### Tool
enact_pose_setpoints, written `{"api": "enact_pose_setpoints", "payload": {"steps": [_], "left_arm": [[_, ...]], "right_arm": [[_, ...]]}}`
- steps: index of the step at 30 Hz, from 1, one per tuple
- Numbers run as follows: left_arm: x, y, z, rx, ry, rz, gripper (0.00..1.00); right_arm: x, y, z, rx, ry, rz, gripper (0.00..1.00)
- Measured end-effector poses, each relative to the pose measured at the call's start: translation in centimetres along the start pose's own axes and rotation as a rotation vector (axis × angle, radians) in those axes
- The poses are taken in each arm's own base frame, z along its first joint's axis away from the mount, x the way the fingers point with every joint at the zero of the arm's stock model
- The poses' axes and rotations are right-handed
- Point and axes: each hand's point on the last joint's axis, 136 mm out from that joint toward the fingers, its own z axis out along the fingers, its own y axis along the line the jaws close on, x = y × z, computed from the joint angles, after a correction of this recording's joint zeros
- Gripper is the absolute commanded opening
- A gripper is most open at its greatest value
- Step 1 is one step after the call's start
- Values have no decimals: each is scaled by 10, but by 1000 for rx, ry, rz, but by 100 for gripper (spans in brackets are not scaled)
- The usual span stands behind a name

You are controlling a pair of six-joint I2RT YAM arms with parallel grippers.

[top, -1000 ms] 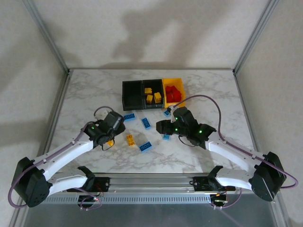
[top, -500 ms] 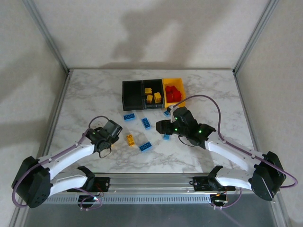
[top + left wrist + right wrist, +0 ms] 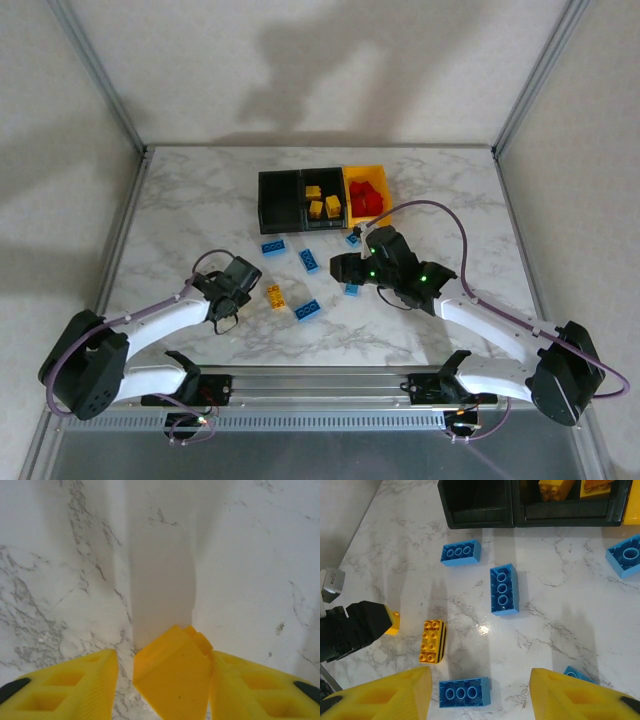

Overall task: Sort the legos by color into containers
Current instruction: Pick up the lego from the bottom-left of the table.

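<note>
The left gripper (image 3: 164, 655) has a yellow lego (image 3: 172, 685) between its jaws, but I cannot tell if it pinches firmly, so better close fully before lifting it to the middle black bin (image 3: 322, 186), well apart

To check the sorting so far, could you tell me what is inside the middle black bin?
Three yellow legos lie in the middle black bin; anything beneath them is covered.

White arm links (image 3: 490, 320), black joints (image 3: 565, 385), purple cables (image 3: 432, 204), green lights (image 3: 372, 272), yellow ribbed end effector fingers (image 3: 375, 695)
</note>
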Motion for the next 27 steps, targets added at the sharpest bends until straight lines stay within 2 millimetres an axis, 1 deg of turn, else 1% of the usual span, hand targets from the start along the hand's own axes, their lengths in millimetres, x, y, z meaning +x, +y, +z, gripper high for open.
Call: {"api": "enact_pose_setpoints", "payload": {"steps": [2, 6, 13, 16, 18, 21, 23, 27], "left_arm": [[-1, 0, 2, -4, 0, 6, 36], [-4, -1, 3, 2, -8, 10, 32], [-5, -4, 2, 12, -5, 25, 29], [-7, -11, -2, 33, 4, 26, 28], [-12, -22, -7, 60, 2, 20, 28], [-26, -46, -21, 119, -18, 7, 29], [-38, -68, -31, 160, -34, 5, 29], [-55, -107, -42, 211, -52, 18, 28]], "right_arm": [[0, 0, 0, 0, 0, 0, 54], [0, -1, 0, 5, -3, 0, 54], [-2, -3, 0, 17, -10, 0, 54], [-2, -4, 0, 21, -12, 0, 54], [-3, -4, 0, 22, -15, 0, 54], [-4, -2, -3, 17, -23, 0, 54], [-7, -1, -7, 13, -37, -1, 54], [-13, -1, -15, 17, -68, 2, 54]]}}
